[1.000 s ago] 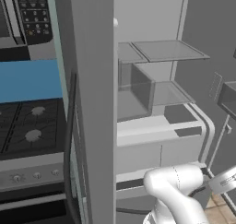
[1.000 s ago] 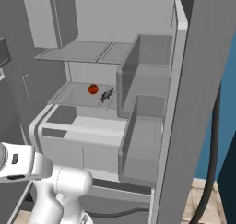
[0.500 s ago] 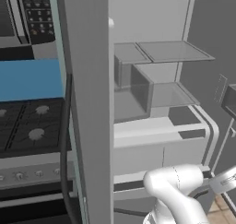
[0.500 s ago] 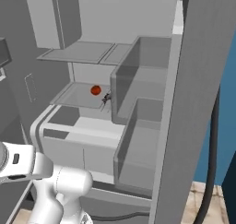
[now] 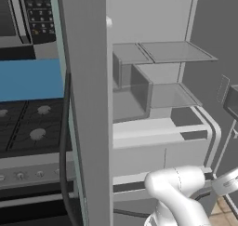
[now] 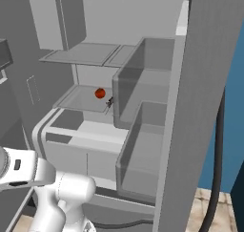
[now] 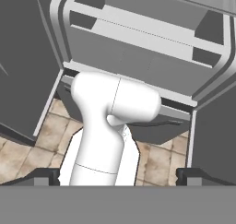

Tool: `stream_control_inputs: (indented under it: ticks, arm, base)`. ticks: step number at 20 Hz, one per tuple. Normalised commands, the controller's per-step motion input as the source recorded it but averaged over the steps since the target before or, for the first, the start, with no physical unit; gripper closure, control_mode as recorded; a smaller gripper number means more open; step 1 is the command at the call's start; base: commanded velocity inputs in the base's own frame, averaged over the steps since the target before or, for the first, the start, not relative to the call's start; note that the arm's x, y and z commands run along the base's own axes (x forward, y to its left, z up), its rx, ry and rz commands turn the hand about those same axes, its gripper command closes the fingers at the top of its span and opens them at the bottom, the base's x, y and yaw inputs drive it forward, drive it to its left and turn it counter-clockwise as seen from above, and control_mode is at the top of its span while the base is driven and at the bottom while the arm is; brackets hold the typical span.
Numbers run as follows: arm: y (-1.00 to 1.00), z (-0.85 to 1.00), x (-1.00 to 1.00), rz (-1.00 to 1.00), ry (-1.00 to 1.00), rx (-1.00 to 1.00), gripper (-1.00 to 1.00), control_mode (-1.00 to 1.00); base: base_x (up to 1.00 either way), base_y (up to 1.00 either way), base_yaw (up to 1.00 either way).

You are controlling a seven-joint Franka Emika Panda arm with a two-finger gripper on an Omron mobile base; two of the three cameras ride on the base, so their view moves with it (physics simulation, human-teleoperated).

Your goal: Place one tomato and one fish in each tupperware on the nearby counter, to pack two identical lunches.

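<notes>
— One tomato (image 6: 99, 93) is all I can pick out, red, sitting on the lower glass shelf (image 6: 81, 99) inside the open fridge (image 6: 143, 59). Something small and dark (image 6: 110, 102) lies just beside it, too tiny to tell what.

— And the gripper (image 7: 118, 176)?

— Jaws spread wide apart, nothing between them. The tips sit at either side low in the hand view, pointing down at the tan floor tiles (image 7: 161, 161) and the foot of the fridge. The tomato is well apart from them, up on that shelf.

— What else is near?

— A black stove (image 5: 28, 127) with its knobs off to the side, blue wall (image 5: 30, 78) behind it, beyond the fridge's open door.
</notes>
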Motion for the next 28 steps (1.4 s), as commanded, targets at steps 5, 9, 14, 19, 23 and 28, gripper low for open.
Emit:
stream_control_inputs:
  ticks: [5,9,14,19,23,28]
  arm:
    - [0.00,0.00,0.00,0.00,0.00,0.00,-1.00,1.00]
    - [0.00,0.00,0.00,0.00,0.00,0.00,-1.00,1.00]
    - [0.00,0.00,0.00,0.00,0.00,0.00,-1.00,1.00]
    - [0.00,0.00,0.00,0.00,0.00,0.00,-1.00,1.00]
    - [0.00,0.00,0.00,0.00,0.00,0.00,-1.00,1.00]
    - [0.00,0.00,0.00,0.00,0.00,0.00,-1.00,1.00]
  base:
    - [0.59,0.00,0.01]
    - [0.74,0.00,-0.03]
    - [0.95,0.08,-0.07]
    - [1.00,0.05,-0.09]
    - [0.99,0.05,-0.09]
    - [0.93,0.04,-0.09]
